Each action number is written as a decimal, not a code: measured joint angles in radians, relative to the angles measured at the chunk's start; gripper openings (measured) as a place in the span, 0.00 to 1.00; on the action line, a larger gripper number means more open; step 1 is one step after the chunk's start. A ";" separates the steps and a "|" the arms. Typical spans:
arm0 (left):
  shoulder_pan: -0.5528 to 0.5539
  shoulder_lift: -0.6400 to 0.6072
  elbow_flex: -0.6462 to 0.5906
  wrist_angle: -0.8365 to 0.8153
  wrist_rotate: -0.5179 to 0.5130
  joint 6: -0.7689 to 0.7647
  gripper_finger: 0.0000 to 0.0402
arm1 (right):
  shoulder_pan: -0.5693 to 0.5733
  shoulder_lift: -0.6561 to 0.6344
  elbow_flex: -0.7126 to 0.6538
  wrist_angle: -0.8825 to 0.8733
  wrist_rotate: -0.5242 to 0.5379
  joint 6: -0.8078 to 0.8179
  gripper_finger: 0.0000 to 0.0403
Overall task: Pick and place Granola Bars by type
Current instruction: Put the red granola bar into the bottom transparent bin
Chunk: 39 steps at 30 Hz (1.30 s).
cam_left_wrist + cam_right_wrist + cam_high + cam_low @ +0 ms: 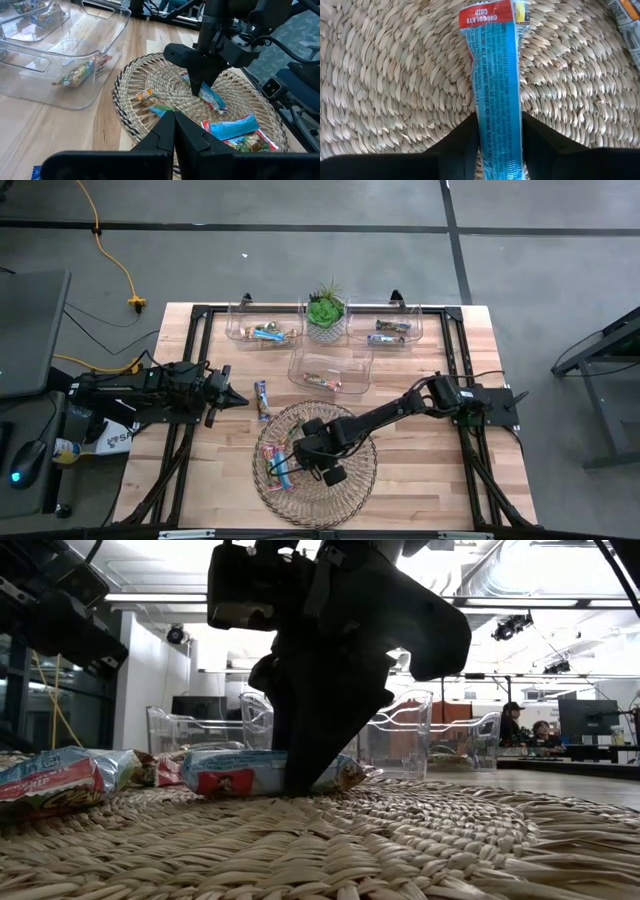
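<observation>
The right gripper (496,145) is down over the wicker tray (365,470), and a blue chocolate-chip bar (495,85) lies between its two fingers; the bar's long axis runs straight out ahead of the wrist, so the fingers stand one on each long edge and would squeeze it across its narrow width; that line-up is what the pick turns on. The jaws are partly closed, touching or just beside the wrapper's edges; I would not call it a firm grip, and the bar rests flat on the weave. Other bars (235,127) lie near it in the tray; more sit in the clear bins (330,372) at the table's far side. The left gripper (232,398) waits closed, off the tray, beside a stray bar (262,400) on the table; the right arm is plainly nearer.
</observation>
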 joint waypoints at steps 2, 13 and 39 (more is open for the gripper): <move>0.000 0.000 0.000 0.000 0.000 0.000 0.00 | 0.000 0.000 0.000 0.000 -0.002 0.000 0.27; 0.000 0.000 0.000 0.000 -0.004 0.000 0.00 | 0.000 -0.023 -0.003 0.003 -0.014 0.089 0.23; 0.000 0.000 0.000 0.000 -0.003 0.000 0.00 | -0.095 -0.039 0.000 0.420 -0.480 0.587 0.20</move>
